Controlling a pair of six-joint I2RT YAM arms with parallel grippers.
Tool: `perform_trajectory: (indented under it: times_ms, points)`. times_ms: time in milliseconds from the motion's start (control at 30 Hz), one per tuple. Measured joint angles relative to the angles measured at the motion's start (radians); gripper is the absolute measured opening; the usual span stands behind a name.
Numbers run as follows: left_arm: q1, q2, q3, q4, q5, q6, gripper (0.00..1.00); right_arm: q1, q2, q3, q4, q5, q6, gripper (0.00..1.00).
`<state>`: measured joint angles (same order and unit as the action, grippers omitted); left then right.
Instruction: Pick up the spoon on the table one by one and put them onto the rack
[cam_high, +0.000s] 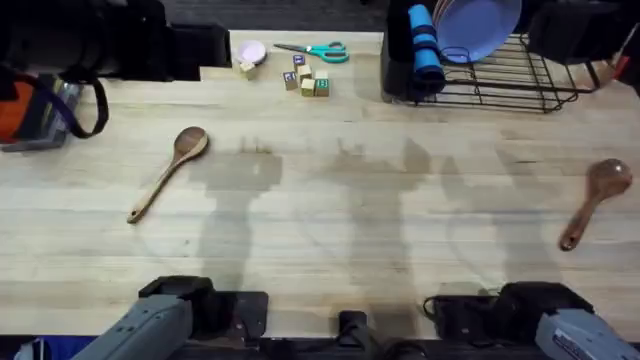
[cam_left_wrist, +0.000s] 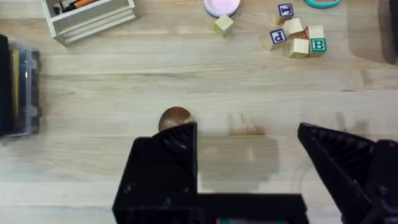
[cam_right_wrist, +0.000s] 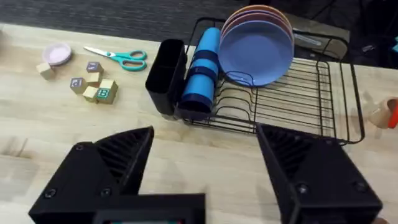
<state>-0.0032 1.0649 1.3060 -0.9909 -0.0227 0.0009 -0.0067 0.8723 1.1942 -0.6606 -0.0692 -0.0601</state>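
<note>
on the table (cam_high: 330, 220) two spoons lie well apart: the tan spoon (cam_high: 170, 172) at the left, bowl toward the far edge, and the brown spoon (cam_high: 595, 200) near the right edge. at the far right stands the rack (cam_high: 500, 75), with a black holder (cam_high: 397, 60) at its left end, a blue cup (cam_high: 425, 40) lying beside it and a plate (cam_high: 478, 25) upright. left of it lie scissors (cam_high: 318, 51) and blocks (cam_high: 305, 80). the left gripper (cam_left_wrist: 249, 155) has its fingers apart over bare wood, a spoon bowl just past one finger. the right gripper (cam_right_wrist: 205, 168) is spread too, facing the rack and clasping nothing.
</note>
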Motion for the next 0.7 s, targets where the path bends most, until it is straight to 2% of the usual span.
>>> perform_trajectory:
  times_ms: [367, 433, 533, 700]
  points:
    - [0.000, 0.000, 0.000, -0.002, -0.022, 0.030, 0.992, 0.000, 0.000, 0.000, -0.030, -0.003, 0.000, 0.992]
    - [0.012, 0.000, 0.000, -0.005, -0.022, 0.031, 0.992, 0.000, 0.000, 0.000, -0.035, -0.003, 0.000, 0.992]
    - [0.064, 0.000, 0.000, -0.017, -0.017, 0.031, 0.991, 0.000, 0.000, 0.000, -0.039, -0.003, 0.000, 0.992]
    - [0.192, 0.002, 0.000, -0.031, -0.015, 0.082, 0.992, 0.000, 0.000, 0.000, -0.040, -0.003, 0.000, 0.992]
